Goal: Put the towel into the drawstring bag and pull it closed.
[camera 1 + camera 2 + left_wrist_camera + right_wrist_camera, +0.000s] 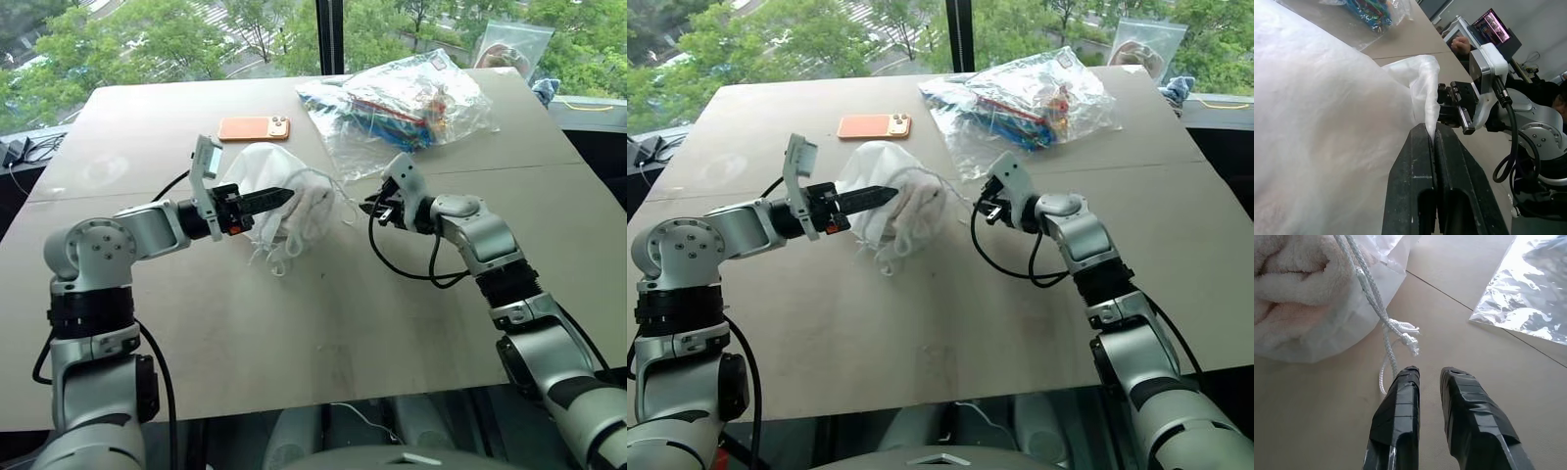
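The white drawstring bag lies mid-table with the cream towel showing inside its open mouth, which faces my right arm. My left gripper is shut, pinching the bag's thin fabric at the rim and holding it slightly lifted. The bag's white cords hang knotted from the mouth down onto the table. My right gripper sits low over the table just short of the cords, its fingers a narrow gap apart with nothing between them; one cord strand runs past the side of one fingertip.
An orange phone lies just behind the bag. A clear plastic bag of colourful items sits at the back right, close to my right gripper. Another plastic bag rests at the far right corner. A person's hand shows beyond the table.
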{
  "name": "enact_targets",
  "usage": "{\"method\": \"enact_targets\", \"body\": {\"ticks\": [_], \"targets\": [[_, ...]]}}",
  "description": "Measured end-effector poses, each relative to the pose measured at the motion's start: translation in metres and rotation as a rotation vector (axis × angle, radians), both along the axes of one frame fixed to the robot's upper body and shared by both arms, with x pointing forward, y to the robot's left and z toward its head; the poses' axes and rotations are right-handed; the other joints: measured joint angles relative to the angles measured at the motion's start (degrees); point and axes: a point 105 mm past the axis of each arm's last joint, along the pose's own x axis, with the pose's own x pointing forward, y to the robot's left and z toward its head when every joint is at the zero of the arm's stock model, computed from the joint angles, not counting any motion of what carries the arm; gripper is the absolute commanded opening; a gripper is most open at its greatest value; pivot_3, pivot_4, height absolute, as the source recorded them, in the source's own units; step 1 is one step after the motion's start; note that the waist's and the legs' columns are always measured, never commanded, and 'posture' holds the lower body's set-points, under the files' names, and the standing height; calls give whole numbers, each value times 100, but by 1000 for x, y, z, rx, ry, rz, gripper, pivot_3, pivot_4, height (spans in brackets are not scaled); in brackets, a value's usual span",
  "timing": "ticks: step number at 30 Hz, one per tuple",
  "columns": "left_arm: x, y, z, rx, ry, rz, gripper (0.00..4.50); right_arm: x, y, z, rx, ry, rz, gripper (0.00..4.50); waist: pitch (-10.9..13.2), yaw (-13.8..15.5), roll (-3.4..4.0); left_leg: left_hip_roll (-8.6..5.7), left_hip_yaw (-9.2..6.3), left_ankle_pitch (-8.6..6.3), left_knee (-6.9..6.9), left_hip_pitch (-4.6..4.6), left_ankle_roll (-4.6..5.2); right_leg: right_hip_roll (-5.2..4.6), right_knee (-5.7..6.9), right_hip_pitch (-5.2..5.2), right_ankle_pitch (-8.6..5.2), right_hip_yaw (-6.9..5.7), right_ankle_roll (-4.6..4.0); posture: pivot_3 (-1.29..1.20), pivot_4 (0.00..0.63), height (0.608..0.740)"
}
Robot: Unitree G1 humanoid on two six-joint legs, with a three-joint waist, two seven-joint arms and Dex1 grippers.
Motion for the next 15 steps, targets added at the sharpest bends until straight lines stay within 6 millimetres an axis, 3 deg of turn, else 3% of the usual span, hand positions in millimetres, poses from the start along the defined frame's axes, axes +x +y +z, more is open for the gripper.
{"method": "enact_targets", "body": {"ticks": [7,15], "targets": [[-1,0,-1,0,2,1,0,1,15,0,12,-6,28,833,0,11,0,0,0,0,2,-1,0,-1,0,0,0,-1,0,0,150,740],[-4,1,-5,9,8,0,0,5,14,2,-16,-42,27,833,0,8,0,0,0,0,2,0,0,-2,1,0,0,-2,0,0,150,740]]}}
